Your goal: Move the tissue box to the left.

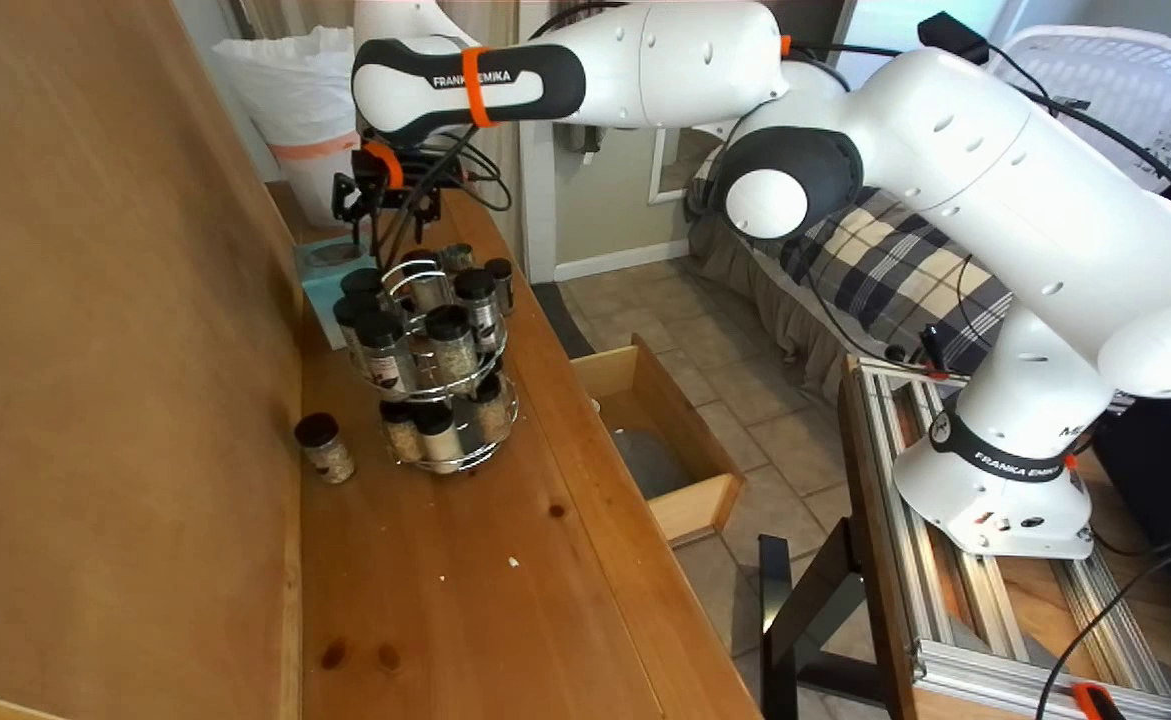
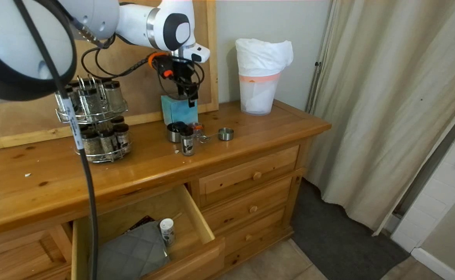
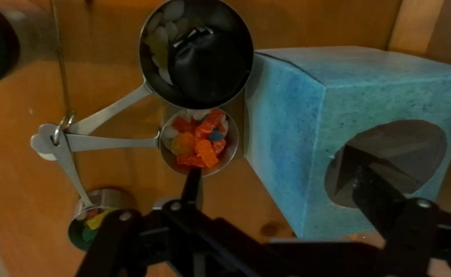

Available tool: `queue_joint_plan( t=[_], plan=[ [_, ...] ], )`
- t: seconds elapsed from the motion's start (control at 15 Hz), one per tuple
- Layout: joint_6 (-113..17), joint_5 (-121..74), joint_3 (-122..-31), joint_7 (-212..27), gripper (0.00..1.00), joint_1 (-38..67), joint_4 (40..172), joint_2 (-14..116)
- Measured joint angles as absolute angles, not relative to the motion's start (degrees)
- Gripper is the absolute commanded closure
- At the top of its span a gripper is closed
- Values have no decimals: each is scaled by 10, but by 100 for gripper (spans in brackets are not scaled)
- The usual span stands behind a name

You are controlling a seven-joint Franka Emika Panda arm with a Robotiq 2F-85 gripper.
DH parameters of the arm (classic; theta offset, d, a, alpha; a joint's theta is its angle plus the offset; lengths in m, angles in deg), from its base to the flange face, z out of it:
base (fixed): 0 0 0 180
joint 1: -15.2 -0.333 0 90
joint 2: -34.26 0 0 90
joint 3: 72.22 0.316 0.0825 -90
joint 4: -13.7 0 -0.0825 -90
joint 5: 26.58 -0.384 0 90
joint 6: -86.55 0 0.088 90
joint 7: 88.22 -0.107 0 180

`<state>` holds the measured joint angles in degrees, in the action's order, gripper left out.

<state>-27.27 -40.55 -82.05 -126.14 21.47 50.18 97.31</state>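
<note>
Nothing in its grasp, the gripper (image 3: 278, 175) hangs with fingers spread over one edge of the box (image 2: 178, 111), which sits on the table (image 2: 285, 122) near the panel (image 1: 125, 300), cups (image 2: 225, 135) crowded in front. One finger (image 3: 377, 190) lines up with the opening; the other is outside, and in the wrist view its tip crosses the rim of the candy cup (image 3: 231, 140). There's the danger! Straight down, and that outer finger may clip the cup; the ring (image 3: 57, 134) ties it to two more, so a snag could drag the lot and scatter candy (image 3: 206, 152). Pinch only that one wall, and thin cardboard could buckle or tear, tipping the box instead of carrying it. And watch the left side: the rack (image 2: 95, 116), loaded with jars (image 2: 113, 97), stands in the likely path. Slide low that way and they probably collide!
</note>
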Motion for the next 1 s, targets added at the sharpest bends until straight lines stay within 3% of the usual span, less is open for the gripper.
queue_joint_plan(
  t=[0.4, 0.53, 0.6, 0.73, 1.0],
  plan=[
    [-311, -405, -820, -1238, 0, 203, 493, 989],
    [-311, -405, -820, -1236, 14, 201, 493, 991],
    [-311, -405, -819, -1235, 29, 201, 492, 993],
    [-311, -405, -819, -1235, 37, 201, 492, 997],
    [-311, -405, -820, -1235, 67, 203, 492, 1003]
  ],
)
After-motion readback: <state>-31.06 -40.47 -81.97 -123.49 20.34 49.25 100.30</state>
